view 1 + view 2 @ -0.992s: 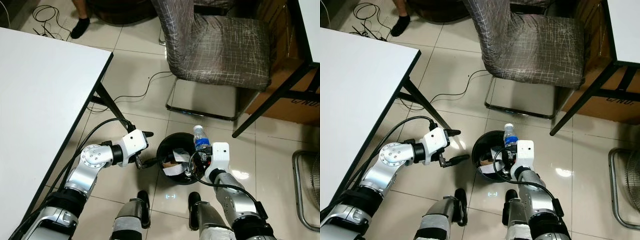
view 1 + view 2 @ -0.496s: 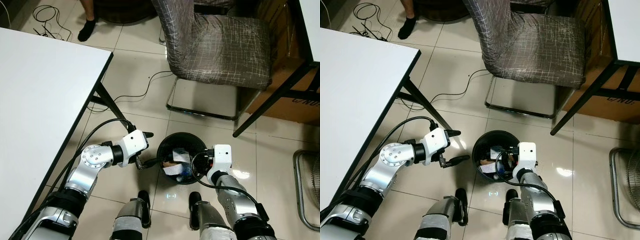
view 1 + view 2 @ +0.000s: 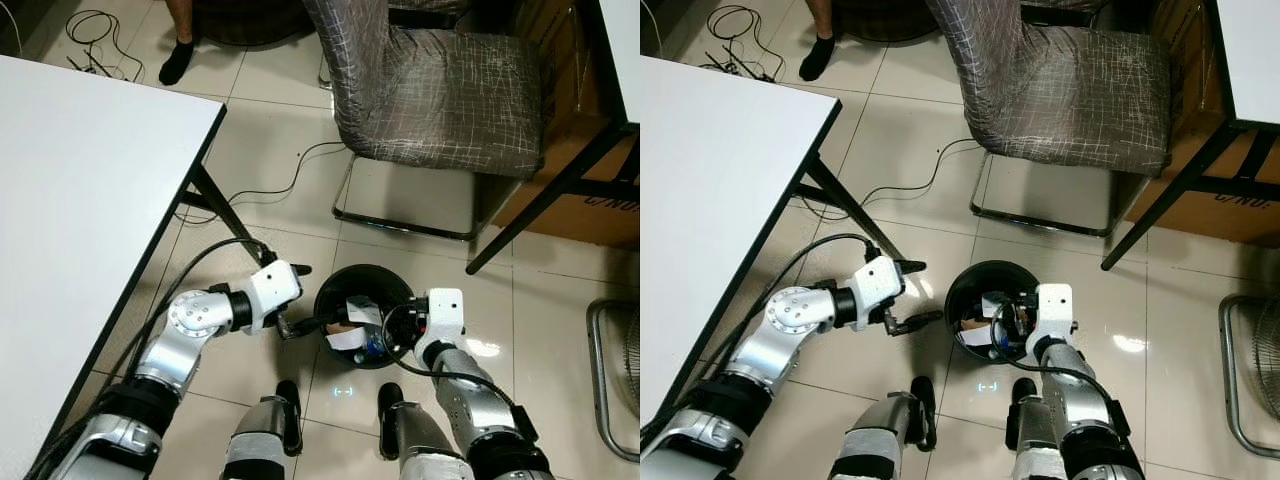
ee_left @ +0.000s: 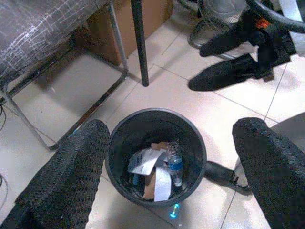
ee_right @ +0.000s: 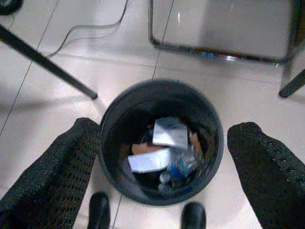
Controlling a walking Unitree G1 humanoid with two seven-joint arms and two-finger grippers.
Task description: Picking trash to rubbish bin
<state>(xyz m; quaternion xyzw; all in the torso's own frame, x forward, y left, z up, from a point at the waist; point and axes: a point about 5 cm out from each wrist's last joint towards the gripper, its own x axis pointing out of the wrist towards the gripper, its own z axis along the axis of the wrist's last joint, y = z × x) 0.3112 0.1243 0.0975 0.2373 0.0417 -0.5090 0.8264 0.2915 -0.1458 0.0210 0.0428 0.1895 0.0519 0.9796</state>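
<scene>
The bottle (image 4: 175, 164) is in the black bin (image 3: 345, 290) now, lying among white paper scraps (image 5: 164, 143) and a bit of brown card. From the head cameras you mostly just catch paper and a blue speck in there; the wrist cameras look straight down the bin and show the clear bottle with its blue label properly, though the right wrist shot is blurry so the bottle is more of a smear.

The right gripper (image 5: 164, 157) hangs over the bin's right rim with its fingers (image 5: 267, 162) spread wide, holding nothing. The left gripper (image 4: 171, 157) sits just beside the bin's left rim, also spread apart and empty. In the left wrist shot you can see the right gripper across the bin, which the head view half hides behind the wrist block and cables.

The bin stands on pale tiles between the robot's feet (image 3: 285, 395) and a grey chair (image 3: 440, 90). A white table (image 3: 80, 200) is on the left, a cable (image 3: 260, 185) trails under it, a cardboard box (image 3: 585, 215) sits far right, and a fan (image 3: 615, 375) is cut off at the edge. Someone's socked foot (image 3: 177, 62) pokes in up top.
</scene>
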